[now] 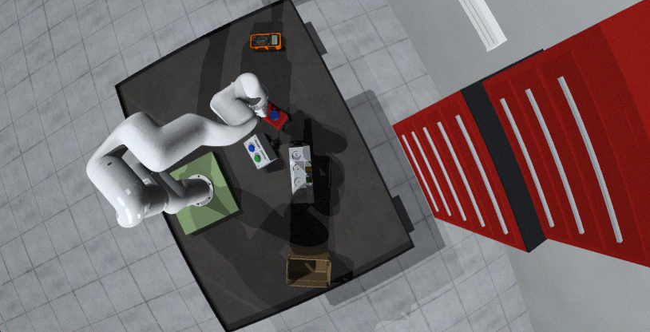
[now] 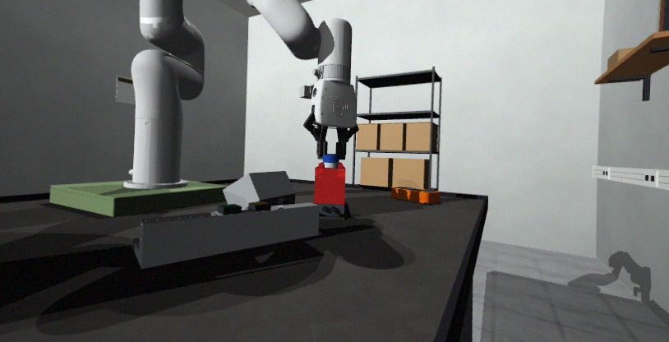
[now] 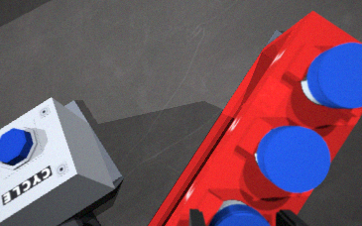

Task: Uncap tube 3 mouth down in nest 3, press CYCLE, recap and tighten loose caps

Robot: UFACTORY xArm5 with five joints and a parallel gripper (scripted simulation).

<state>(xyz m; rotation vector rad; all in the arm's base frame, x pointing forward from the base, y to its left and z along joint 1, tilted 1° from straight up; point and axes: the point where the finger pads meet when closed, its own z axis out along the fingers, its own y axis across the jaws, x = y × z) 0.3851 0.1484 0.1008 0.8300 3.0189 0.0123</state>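
Note:
The red decapping station point(image 3: 273, 134) stands on the dark table and also shows in the side view point(image 2: 329, 182). Blue caps sit on its tubes; two are plain in the wrist view point(image 3: 346, 74) point(image 3: 294, 159). A third blue cap point(image 3: 238, 216) lies between the fingers of my gripper point(image 3: 242, 218), which straddles it from above point(image 2: 329, 151). The fingers stand slightly off its sides, so the gripper is open. Which tube number this is I cannot tell. The grey key housing point(image 1: 259, 150) holds the blue CYCLE key point(image 3: 13, 146) and the green READY key point(image 1: 257, 158). The cap tray point(image 1: 300, 168) shows empty nests.
An orange multimeter point(image 1: 265, 41) lies at the table's far end. An open cardboard box point(image 1: 308, 266) sits at the opposite end. The arm's green base plate point(image 1: 204, 193) is beside the key housing. A red tool cabinet point(image 1: 536, 157) stands off the table.

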